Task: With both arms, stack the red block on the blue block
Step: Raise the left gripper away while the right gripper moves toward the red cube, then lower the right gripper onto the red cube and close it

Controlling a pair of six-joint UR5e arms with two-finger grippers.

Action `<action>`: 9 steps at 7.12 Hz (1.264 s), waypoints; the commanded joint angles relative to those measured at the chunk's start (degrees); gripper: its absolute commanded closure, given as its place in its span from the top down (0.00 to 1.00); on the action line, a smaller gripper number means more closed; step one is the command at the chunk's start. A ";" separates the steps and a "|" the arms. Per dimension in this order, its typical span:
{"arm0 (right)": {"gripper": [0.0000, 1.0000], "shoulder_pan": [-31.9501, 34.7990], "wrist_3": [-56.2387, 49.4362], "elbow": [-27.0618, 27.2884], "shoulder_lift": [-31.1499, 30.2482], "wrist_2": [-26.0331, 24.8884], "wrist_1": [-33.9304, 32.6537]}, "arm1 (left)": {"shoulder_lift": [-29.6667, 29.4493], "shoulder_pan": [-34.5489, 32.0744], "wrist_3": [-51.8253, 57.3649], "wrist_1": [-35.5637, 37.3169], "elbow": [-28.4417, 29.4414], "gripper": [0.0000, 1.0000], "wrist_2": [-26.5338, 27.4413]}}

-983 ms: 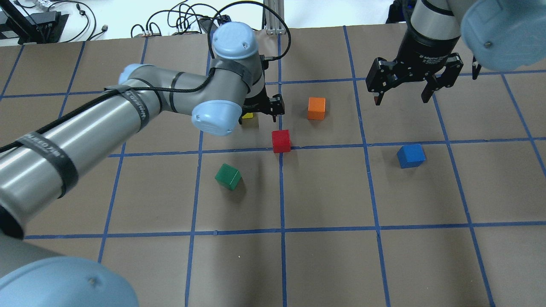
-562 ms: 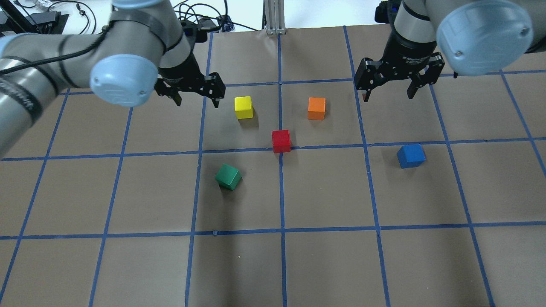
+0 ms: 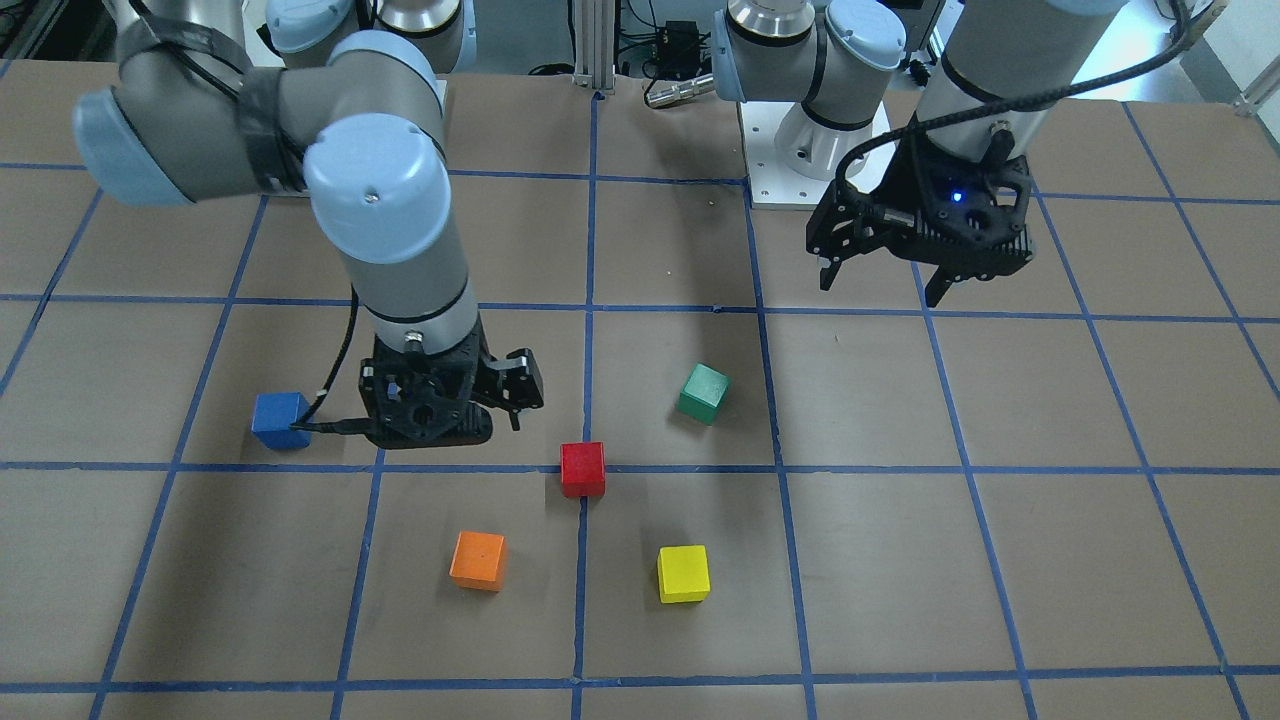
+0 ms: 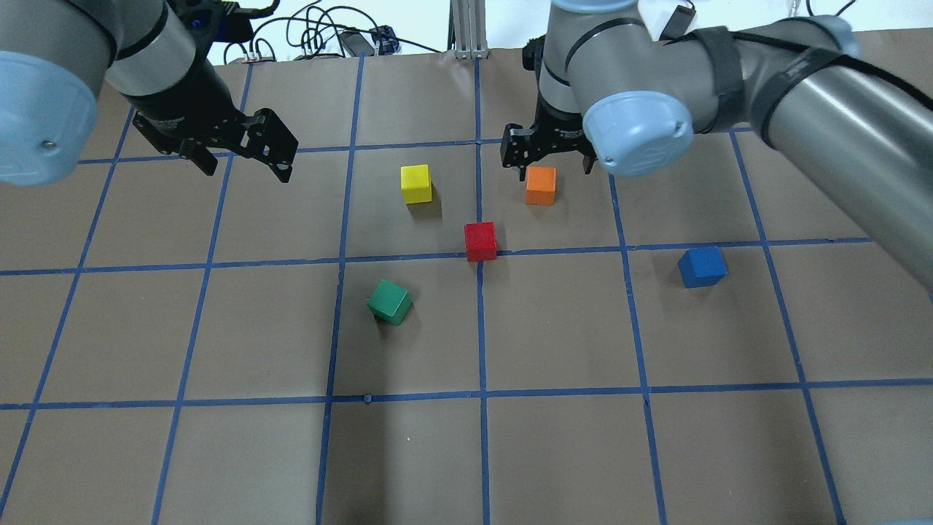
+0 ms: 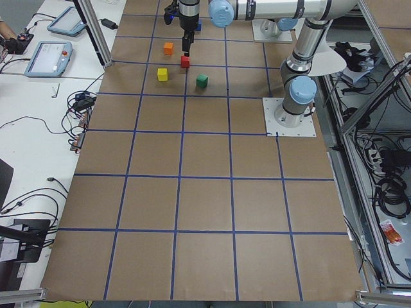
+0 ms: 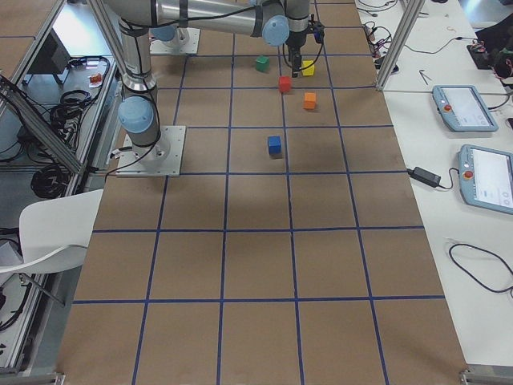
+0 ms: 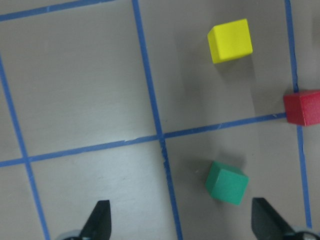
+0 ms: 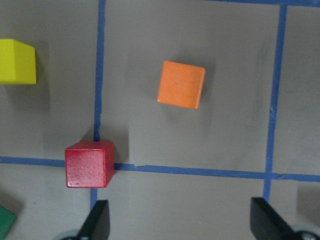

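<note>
The red block (image 4: 480,241) sits on a blue tape line near the table's middle. It also shows in the right wrist view (image 8: 90,164) and at the edge of the left wrist view (image 7: 302,107). The blue block (image 4: 702,266) sits alone to the right, also seen in the front view (image 3: 279,419). My right gripper (image 4: 552,172) hangs open and empty above the orange block, behind and right of the red one. My left gripper (image 4: 246,169) hangs open and empty at the far left, well away from all blocks.
An orange block (image 4: 541,185), a yellow block (image 4: 416,183) and a tilted green block (image 4: 390,302) lie around the red block. The table (image 4: 554,437) is brown paper with a blue tape grid. Cables lie past the far edge.
My left arm has swung left and back, away from the yellow block. My right arm has swung left from the far right to above the orange block. No block has moved.
</note>
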 commanded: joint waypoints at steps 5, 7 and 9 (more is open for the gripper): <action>1.00 5.60 8.13 0.49 10.29 6.43 -6.89 | -1.95 -0.80 -5.65 -10.25 6.57 1.00 2.05; 1.00 5.95 9.97 0.58 11.79 6.43 -6.89 | -1.86 -0.88 -5.14 -8.72 6.58 1.00 2.06; 1.00 5.95 9.88 0.58 13.36 6.43 -6.98 | -1.16 -0.97 -5.22 -8.54 5.79 1.00 1.88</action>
